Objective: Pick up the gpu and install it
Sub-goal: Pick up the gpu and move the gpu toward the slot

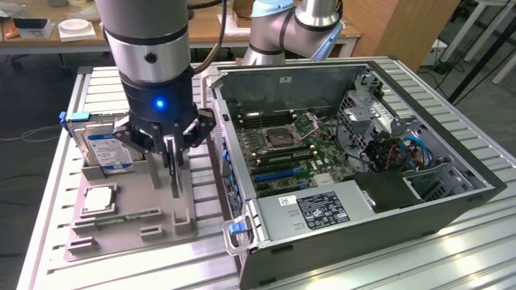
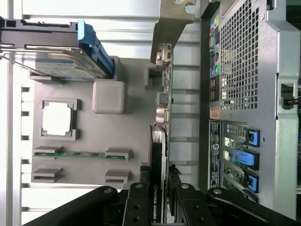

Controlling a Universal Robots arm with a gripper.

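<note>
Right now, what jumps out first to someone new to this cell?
The arm's gripper, blue light glowing, is clamped on the gpu, which hangs on edge above the grey tray at the exterior view's left. At that view's right sits the open computer case, its green motherboard exposed.

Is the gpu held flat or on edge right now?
On edge: the gpu hangs upright above the gray holder, under the gripper; the wrist view shows its thin edge, not its flat face.
</note>
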